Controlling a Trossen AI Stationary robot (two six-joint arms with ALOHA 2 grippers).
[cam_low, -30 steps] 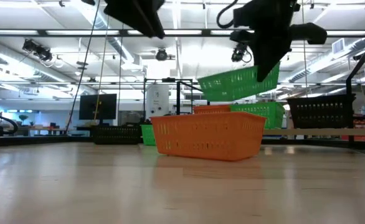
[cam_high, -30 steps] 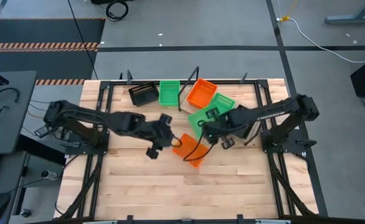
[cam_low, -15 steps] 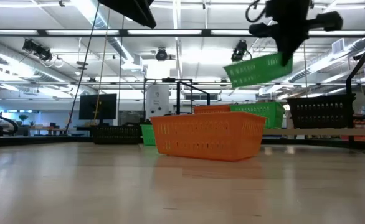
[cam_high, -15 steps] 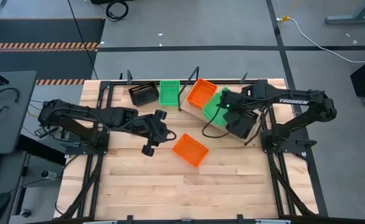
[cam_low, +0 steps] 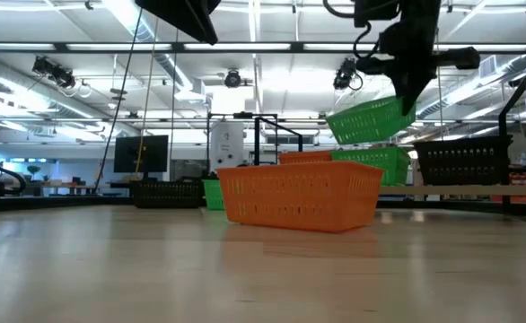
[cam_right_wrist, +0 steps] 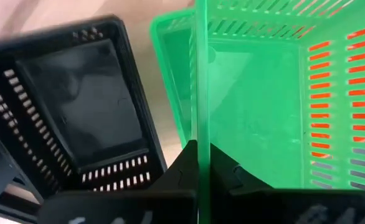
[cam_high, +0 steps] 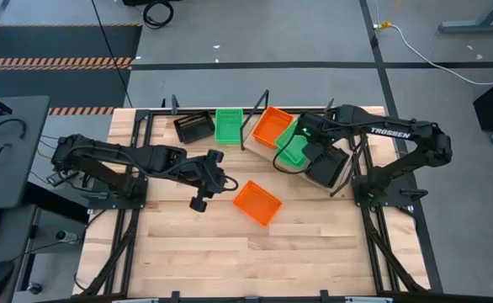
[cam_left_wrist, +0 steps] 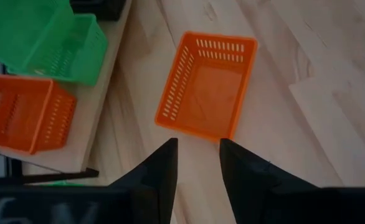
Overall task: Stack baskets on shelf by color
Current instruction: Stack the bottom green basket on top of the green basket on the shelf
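Note:
My right gripper (cam_high: pixel 302 140) is shut on a green basket (cam_high: pixel 292 145), held in the air over the shelf (cam_left_wrist: pixel 101 124) and above a second green basket (cam_low: pixel 377 164). An orange basket (cam_high: pixel 271 125) and a black basket (cam_high: pixel 326 168) sit beside that one. A loose orange basket (cam_high: pixel 257 203) rests on its base at the table's middle. My left gripper (cam_left_wrist: pixel 198 163) hangs open, up in the air to the left of it, touching nothing. Another black basket (cam_high: pixel 194 126) and a green one (cam_high: pixel 228 124) lie at the far edge. My right gripper pinches one upright side wall (cam_right_wrist: pixel 199 127) of the green basket, one finger inside the basket and one outside. The fingers (cam_right_wrist: pixel 227 173) come from above, pointing down. The basket is lifted clear and hangs tilted below them, its free end (cam_low: pixel 339 126) lower.
A black metal frame (cam_high: pixel 150 126) runs round the tabletop, with posts at the far edge. The near half of the planked table (cam_high: pixel 246 252) holds no objects. The room behind shows stands and monitors.
My right gripper carried the green basket from above the loose orange basket up and toward the far right, then lowered it a little over the green basket on the shelf. My left gripper barely moved, staying to the left of the orange basket.

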